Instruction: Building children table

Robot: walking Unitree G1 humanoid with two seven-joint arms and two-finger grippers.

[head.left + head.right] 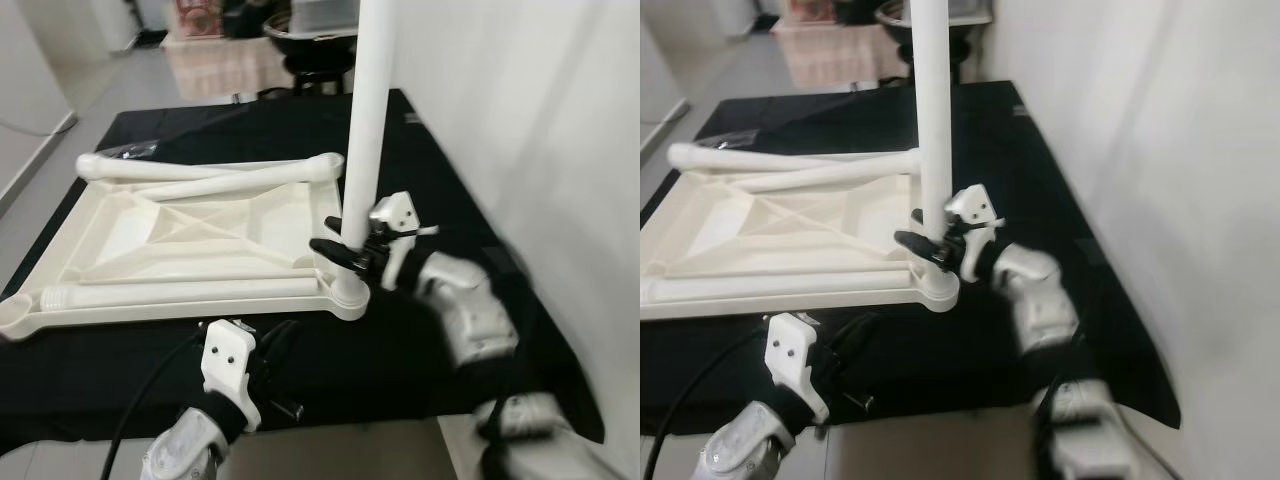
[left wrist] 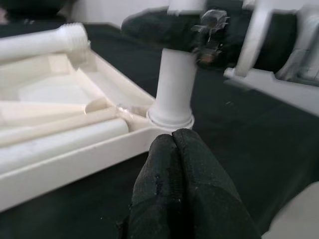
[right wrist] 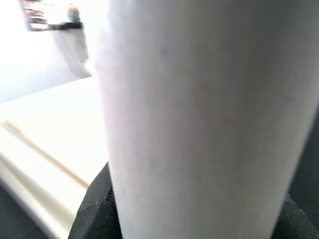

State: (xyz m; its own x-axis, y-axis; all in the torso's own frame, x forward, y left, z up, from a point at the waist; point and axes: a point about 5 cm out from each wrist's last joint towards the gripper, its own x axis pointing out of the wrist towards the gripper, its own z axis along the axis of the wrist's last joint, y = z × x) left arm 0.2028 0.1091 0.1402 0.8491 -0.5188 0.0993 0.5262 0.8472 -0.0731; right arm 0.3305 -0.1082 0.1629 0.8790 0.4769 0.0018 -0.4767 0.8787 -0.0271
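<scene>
White plastic, the upturned table top [image 1: 190, 235] lies on the black-covered bench [image 1: 420, 160] with three loose legs [image 1: 180, 292] in it, the left gripper [image 2: 182, 164] clenched empty at the near edge, the right gripper [image 1: 345, 252] grasping the upright leg [image 1: 368, 120] in its near right corner.

My arms: silver-grey rounded shells with black joints between segments; each wrist carries a white angular bracket with small dark screw holes; my left tool [image 1: 283, 345] has two long black fingers [image 2: 182, 199] with a matte, finely textured covering; a black cable runs along my left forearm; my right tool [image 1: 345, 252] black likewise, with small metal fittings at its base.
</scene>
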